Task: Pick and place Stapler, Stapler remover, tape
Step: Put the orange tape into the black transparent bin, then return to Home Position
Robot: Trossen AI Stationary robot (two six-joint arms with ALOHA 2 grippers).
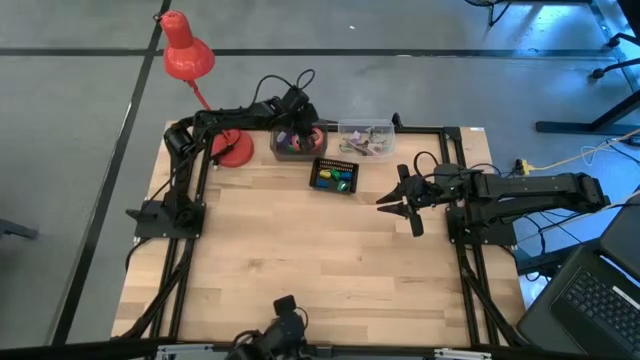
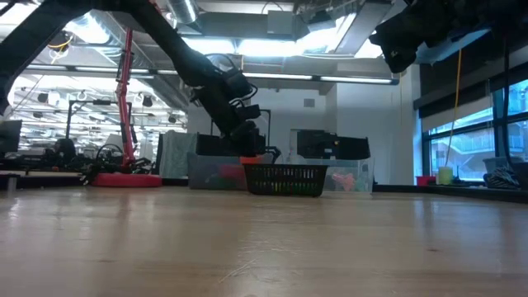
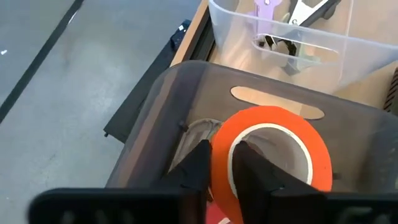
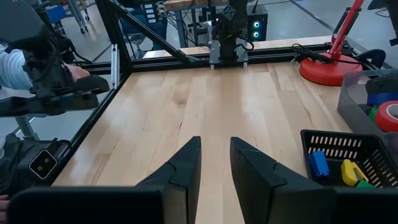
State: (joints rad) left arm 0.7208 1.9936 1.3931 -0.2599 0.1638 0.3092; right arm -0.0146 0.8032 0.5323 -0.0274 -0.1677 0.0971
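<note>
Your left gripper (image 3: pixel 221 171) pinches the orange tape (image 3: pixel 273 149) roll's wall inside the grey bin (image 3: pixel 155 118); the place is underway, so next open to release it, then lift straight up to clear the rim.

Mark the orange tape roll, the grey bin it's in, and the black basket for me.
Orange tape roll (image 3: pixel 311 140): left wrist view, on the roll's orange side face.
Grey bin (image 3: pixel 186 81): left wrist view, on its translucent far wall.
Black basket (image 4: pixel 339 148): right wrist view, on its slotted wall.
</note>
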